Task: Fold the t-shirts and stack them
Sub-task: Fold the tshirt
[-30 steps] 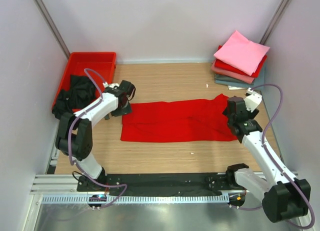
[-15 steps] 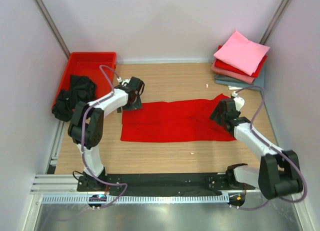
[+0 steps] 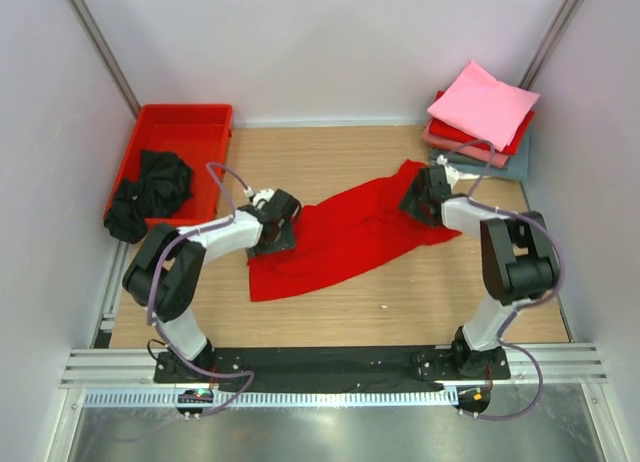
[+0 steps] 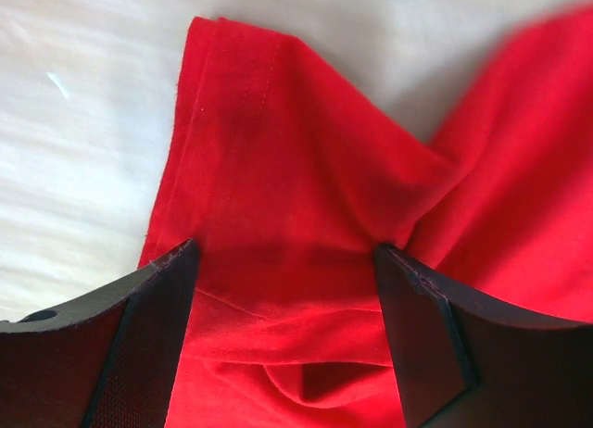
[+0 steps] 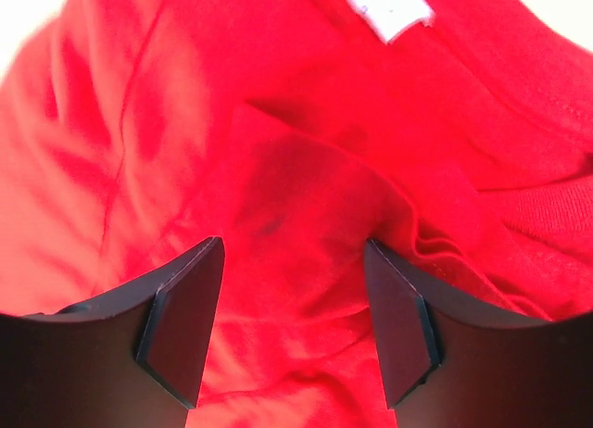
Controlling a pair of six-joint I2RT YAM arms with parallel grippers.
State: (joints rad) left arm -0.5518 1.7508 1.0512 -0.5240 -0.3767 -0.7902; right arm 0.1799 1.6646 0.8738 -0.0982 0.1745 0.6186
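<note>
Red t-shirt (image 3: 345, 232) is lying on the desk (image 3: 330, 162) in the top view, stretching diagonally from the near left to the far right, with many wrinkles. The left pincer (image 3: 285, 237) is resting on its left end, and the right pincer (image 3: 412, 204) is resting on its far right end. At the far right corner, the folded t-shirts (image 3: 480, 117) are sitting in a stack, pink on top, then red, salmon and grey-blue below. At the far left, the black t-shirt (image 3: 150, 187) is lying crumpled in the red tray (image 3: 185, 110) and partly hanging over its left wall.

In the left wrist view, the left pincer (image 4: 284, 252) is staying spread, with its two fingers (image 4: 148, 335) standing well apart. The red t-shirt (image 4: 278, 150) is filling the gap between them and is gathering into a pucker just beside the right finger. A stitched hem (image 4: 199, 141) is running along the left border of the cloth, and the pale desk (image 4: 83, 122) is showing beyond it.

In the right wrist view, the right pincer (image 5: 294, 247) is also staying spread, with its fingers (image 5: 181, 326) apart. The red t-shirt (image 5: 167, 104) is covering almost the whole picture and is lying in folds between the fingers. The white neck label (image 5: 387, 6) is showing at the top edge.
</note>
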